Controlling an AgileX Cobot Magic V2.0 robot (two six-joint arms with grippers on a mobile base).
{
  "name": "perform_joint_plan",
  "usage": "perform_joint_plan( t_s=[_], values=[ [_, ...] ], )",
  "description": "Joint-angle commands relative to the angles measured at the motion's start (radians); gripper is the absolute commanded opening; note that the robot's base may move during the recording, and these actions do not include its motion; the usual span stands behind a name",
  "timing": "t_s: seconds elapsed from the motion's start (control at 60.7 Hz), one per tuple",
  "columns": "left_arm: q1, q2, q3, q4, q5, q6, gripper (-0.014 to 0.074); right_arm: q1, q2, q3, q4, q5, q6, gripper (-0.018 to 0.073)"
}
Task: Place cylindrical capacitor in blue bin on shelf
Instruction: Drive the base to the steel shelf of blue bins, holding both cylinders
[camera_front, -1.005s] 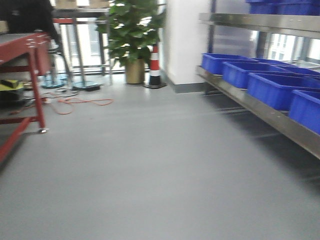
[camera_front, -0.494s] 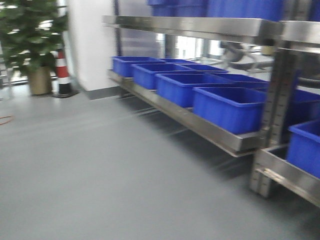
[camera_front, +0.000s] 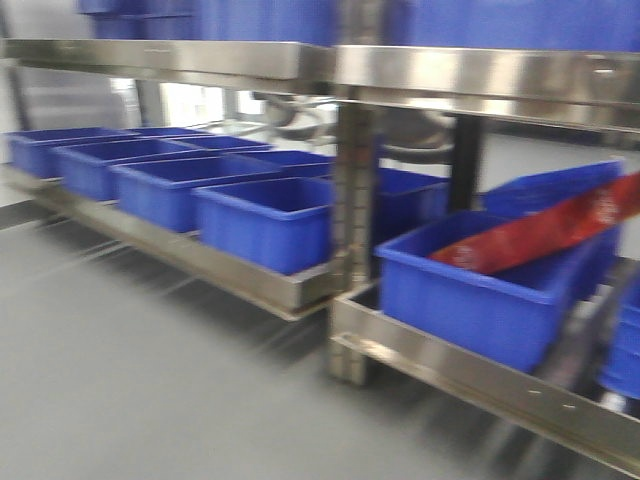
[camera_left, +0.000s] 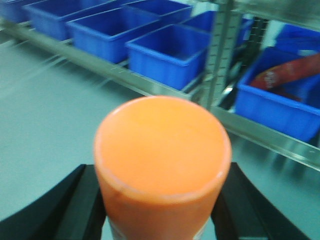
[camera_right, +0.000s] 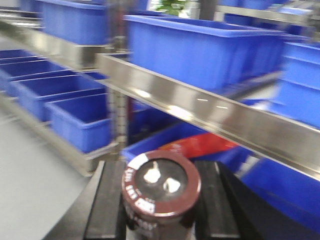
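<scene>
The cylindrical capacitor (camera_right: 161, 187), dark brown with white print and two silvery terminals on its end, sits between the black fingers (camera_right: 107, 205) of my right gripper (camera_right: 161, 202), which is shut on it. Behind it rises the stainless-steel shelf (camera_right: 200, 110), with a blue bin (camera_right: 80, 120) on its lower level. My left gripper (camera_left: 160, 210) is shut on an orange cylinder (camera_left: 162, 160). In the front view the shelf (camera_front: 300, 62) fills the frame, with a row of blue bins (camera_front: 265, 220) on its low level. Neither gripper shows there.
One low bin (camera_front: 480, 300) holds a red packet (camera_front: 545, 235). More blue bins (camera_right: 200, 47) stand on the upper level. A steel upright post (camera_front: 352, 230) divides the shelf sections. Grey floor (camera_front: 130, 380) lies in front.
The front view has swung right: the plant, cone and red table have left the frame, and the shelf with its bins now stands close in front.
</scene>
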Motion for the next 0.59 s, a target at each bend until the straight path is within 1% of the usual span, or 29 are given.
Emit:
perform_joint_plan(
  t_s=[0.0, 0.577],
  values=[
    [-0.003, -0.004, -0.002, -0.001, -0.018, -0.002, -0.0111, -0.001, -0.002, -0.001, 0.0, -0.025, -0.003, -0.01],
    [-0.003, -0.004, -0.002, -0.001, -0.018, -0.002, -0.0111, -0.001, -0.002, -0.001, 0.0, -0.025, -0.003, -0.01]
  ],
)
